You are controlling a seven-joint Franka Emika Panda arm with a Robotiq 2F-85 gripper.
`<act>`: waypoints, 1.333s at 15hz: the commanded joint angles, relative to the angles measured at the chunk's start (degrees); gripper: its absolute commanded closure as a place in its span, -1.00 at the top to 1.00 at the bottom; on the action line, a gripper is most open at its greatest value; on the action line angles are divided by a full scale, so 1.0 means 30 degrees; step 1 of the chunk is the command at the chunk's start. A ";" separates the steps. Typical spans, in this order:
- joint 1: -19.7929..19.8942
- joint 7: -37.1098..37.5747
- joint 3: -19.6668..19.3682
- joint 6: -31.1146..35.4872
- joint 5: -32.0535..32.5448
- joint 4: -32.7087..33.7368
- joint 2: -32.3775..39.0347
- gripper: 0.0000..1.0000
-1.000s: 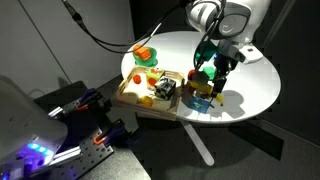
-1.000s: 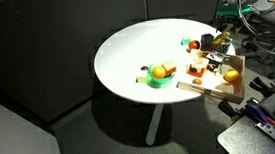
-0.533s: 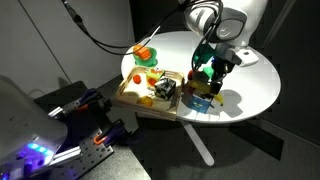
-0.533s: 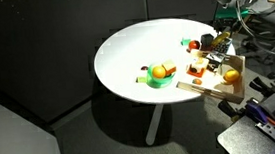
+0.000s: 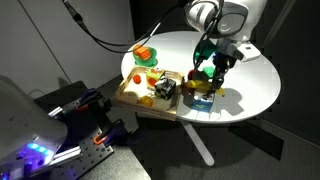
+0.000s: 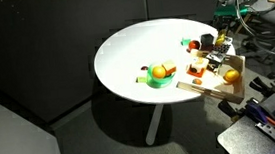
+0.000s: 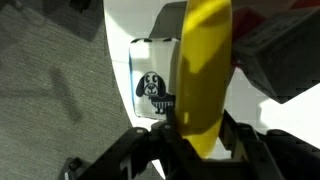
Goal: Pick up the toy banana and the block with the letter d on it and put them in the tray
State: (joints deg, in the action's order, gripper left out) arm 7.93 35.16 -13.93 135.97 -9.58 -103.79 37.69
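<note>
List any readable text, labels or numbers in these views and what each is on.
None legible in any view.
Small dark blue cube block, pale face, wrist view: dark dog-like print, no letter readable, partly hidden by the curved yellow plastic toy banana.
Toys in the shallow light-brown wooden tray: too small in both exterior views.

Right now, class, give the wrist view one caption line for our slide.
Tool gripping the toy banana over a picture-faced block near the white table edge.
</note>
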 commanded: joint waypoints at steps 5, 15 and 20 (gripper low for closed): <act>-0.0230 -0.0503 -0.0118 -0.0214 0.0364 -0.0594 -0.1733 -0.65; -0.1032 -0.3139 -0.0094 -0.0481 0.2703 -0.2082 -0.4176 -0.65; -0.1303 -0.5688 0.0106 -0.0632 0.5123 -0.3730 -0.6192 -0.65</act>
State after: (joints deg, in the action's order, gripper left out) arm 4.37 22.61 -13.93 135.08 2.14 -110.53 24.46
